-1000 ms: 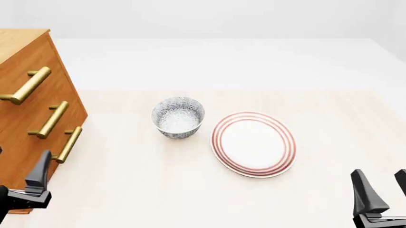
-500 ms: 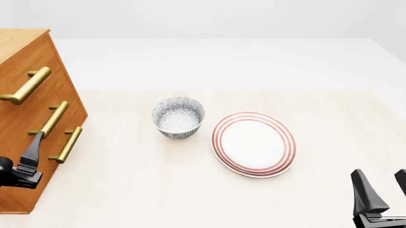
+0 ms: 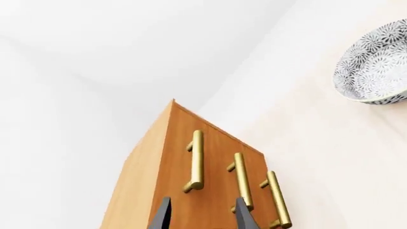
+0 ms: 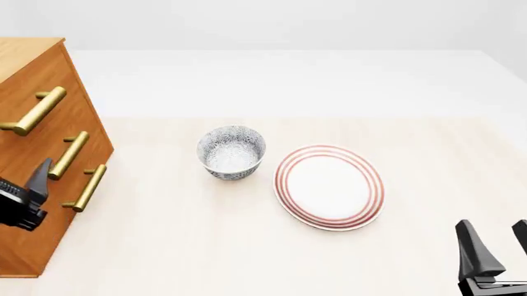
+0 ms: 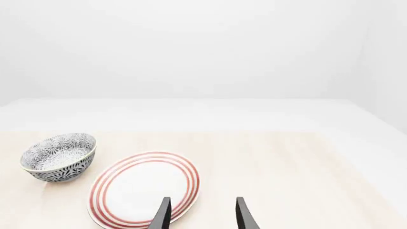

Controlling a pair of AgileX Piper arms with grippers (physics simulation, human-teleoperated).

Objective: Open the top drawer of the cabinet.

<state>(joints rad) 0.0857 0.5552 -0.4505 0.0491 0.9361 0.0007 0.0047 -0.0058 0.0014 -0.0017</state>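
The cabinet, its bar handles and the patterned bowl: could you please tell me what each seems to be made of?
The large orange-brown cabinet looks like smooth wood, with faint grain on its front. Its three bar handles look like polished brass: golden with soft highlights. The grey-and-white patterned bowl is probably glazed ceramic, judging by its printed floral pattern and thin rim, though a render leaves that open.

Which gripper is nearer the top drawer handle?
Left. The left gripper is at the cabinet front, below the top drawer handle; the right gripper sits far across the table.

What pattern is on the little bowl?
The bowl has a dark-and-white flowery pattern, inside and out. It shows best in the left wrist view.
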